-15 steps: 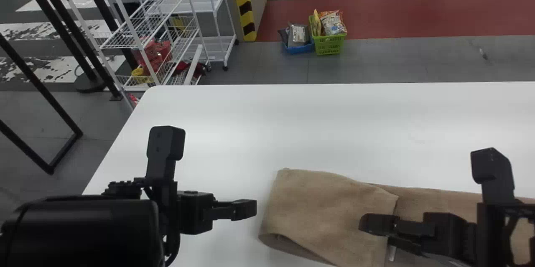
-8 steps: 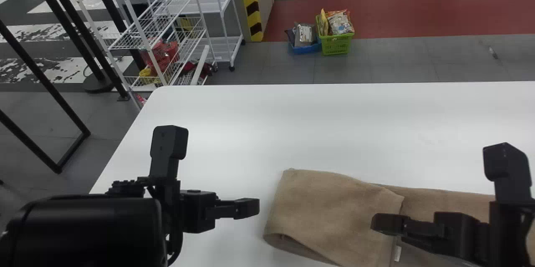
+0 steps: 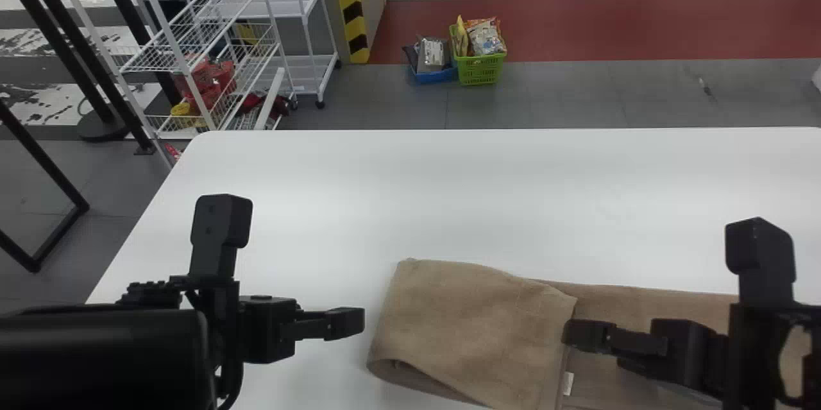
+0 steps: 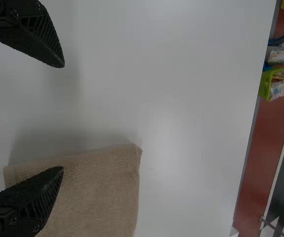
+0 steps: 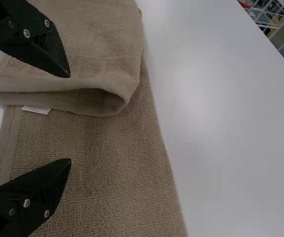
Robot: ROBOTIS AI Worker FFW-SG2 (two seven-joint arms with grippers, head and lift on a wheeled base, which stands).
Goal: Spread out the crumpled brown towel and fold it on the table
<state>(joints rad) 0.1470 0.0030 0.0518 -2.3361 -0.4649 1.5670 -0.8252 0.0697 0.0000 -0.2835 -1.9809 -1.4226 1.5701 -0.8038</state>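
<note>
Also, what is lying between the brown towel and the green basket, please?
In the head view, between the brown towel and the green basket come a bare stretch of white table top and, beyond its far edge, grey floor.

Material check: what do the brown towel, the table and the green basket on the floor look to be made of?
Brown towel: soft, matt terry cloth, probably cotton, given its looped, ribbed pile. Table: smooth white laminate or painted board; its soft sheen fits either. Green basket: likely moulded plastic, judging by its even colour and slotted walls.
</note>
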